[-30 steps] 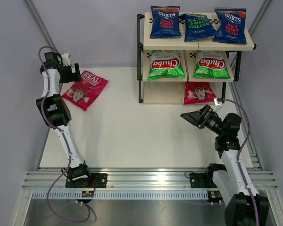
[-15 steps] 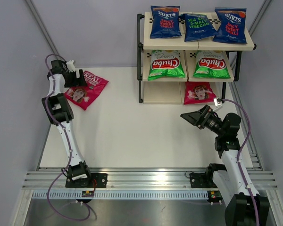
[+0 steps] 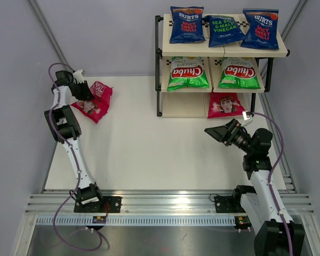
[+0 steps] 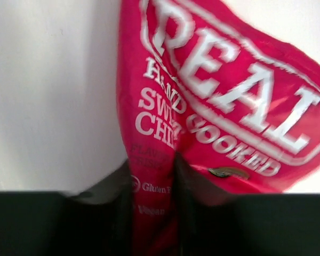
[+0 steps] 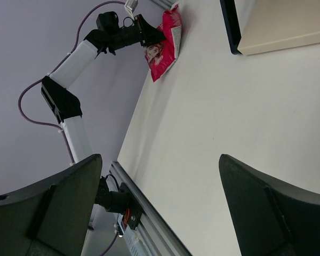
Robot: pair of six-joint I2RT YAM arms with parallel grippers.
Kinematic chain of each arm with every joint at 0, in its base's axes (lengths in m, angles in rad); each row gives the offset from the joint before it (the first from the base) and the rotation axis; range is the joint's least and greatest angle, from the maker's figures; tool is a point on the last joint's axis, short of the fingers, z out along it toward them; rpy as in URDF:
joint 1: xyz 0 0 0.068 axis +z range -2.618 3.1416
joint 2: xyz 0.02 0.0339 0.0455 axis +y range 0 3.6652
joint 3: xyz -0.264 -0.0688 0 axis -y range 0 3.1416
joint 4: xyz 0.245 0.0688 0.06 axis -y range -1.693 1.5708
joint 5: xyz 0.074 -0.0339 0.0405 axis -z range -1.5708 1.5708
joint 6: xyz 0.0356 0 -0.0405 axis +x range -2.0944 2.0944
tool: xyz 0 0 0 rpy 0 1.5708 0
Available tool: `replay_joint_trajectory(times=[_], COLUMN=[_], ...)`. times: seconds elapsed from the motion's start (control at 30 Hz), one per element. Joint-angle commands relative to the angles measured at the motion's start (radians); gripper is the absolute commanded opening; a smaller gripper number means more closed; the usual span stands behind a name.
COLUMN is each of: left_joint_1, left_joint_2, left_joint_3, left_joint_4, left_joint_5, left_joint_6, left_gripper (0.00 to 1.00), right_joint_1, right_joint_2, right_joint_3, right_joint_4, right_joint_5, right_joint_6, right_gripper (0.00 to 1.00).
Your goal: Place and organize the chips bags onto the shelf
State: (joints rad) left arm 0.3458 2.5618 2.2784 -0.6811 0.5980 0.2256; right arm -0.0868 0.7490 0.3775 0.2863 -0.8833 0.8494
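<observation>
Pink-red REAL bag point(image 3: 97, 97) at ten o'clock had gone from flat to bunched, still on the table, my left gripper point(image 3: 85, 92) clamped on its edge. My right gripper point(image 3: 220, 133) hung wide, empty. I judged it still needed straightening before the carry to the shelf point(image 3: 184, 105) at one o'clock.

table point(image 3: 149, 149): white top | far right: shelf point(image 3: 224, 52) stands on it | far left: pink real bag point(image 3: 98, 101), contact unclear

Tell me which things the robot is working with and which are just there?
In the job: pink-red glossy REAL bag in the left gripper; second REAL bag; two green-white Chuba bags; three dark blue BURTS bags; black-framed three-tier shelf.
Just there: white table; aluminium rail.
</observation>
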Motion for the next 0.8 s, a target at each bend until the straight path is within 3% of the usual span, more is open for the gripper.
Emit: replay_joint_trajectory(times=[0.0, 0.07, 0.1, 0.2, 0.43, 0.6, 0.77], left_joint_1=[0.005, 0.004, 0.004, 0.007, 0.007, -0.007, -0.01], left_joint_2=[-0.109, -0.149, -0.181, -0.238, -0.396, -0.664, -0.92], left_joint_3=[-0.085, -0.14, -0.154, -0.2, -0.388, -0.843, -1.117], left_joint_4=[0.087, 0.146, 0.162, 0.245, 0.524, 0.869, 0.966], left_joint_5=[-0.038, -0.073, -0.078, -0.072, -0.038, -0.157, -0.21], left_joint_6=[-0.021, -0.067, -0.089, -0.224, -0.718, -1.02, -1.25], left_gripper=[0.18, 0.03, 0.0, 0.0, 0.0, 0.0, 0.0], right_joint_1=[0.009, 0.009, 0.009, 0.01, 0.01, 0.016, 0.048], right_joint_2=[-0.017, -0.016, -0.016, -0.016, -0.007, -0.019, -0.005], right_joint_3=[0.001, 0.001, 0.0, 0.0, 0.0, -0.008, -0.038], right_joint_4=[0.01, 0.01, 0.008, 0.005, 0.001, 0.048, 0.204], right_joint_5=[0.02, 0.023, 0.024, 0.033, 0.046, 0.029, 0.011], right_joint_6=[-0.024, -0.024, -0.027, -0.032, -0.049, -0.033, 0.029], right_gripper=[0.99, 0.98, 0.98, 0.98, 0.98, 0.99, 1.0])
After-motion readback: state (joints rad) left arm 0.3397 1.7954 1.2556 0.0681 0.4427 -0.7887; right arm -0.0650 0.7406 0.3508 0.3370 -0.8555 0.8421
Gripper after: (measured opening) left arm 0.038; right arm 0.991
